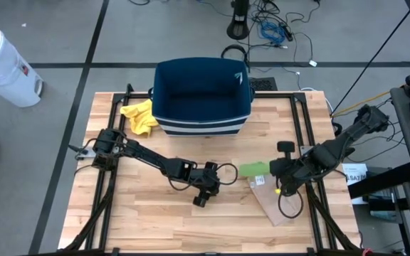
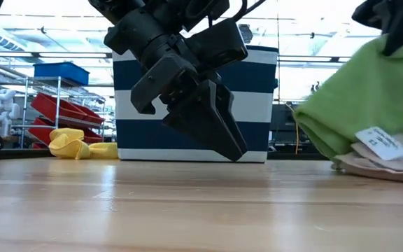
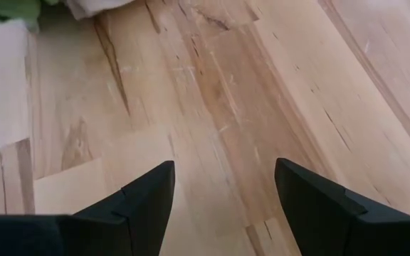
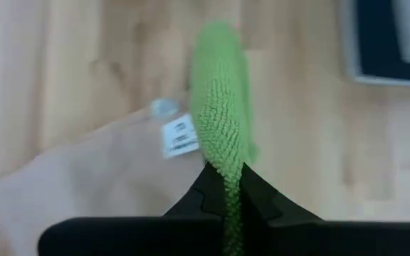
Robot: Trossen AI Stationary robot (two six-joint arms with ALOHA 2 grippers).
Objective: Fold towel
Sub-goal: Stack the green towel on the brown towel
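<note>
The right claw [image 4: 232, 186] is pinching a fuzzy green cloth towel [image 1: 253, 169], lifting it over a beige towel [image 1: 275, 200] lying on the wooden desk [image 1: 155, 220]. The left claw [image 1: 206, 189] is hanging wide, empty, near the desk's middle.

Looked like a robotics lab or workshop. A butcher-block table [image 1: 155, 213] stood on grey tiled floor with loose cables [image 1: 276, 28] on the far side. Shelving with red and blue bins [image 2: 58, 105] stood under industrial ceiling lights behind it.
</note>
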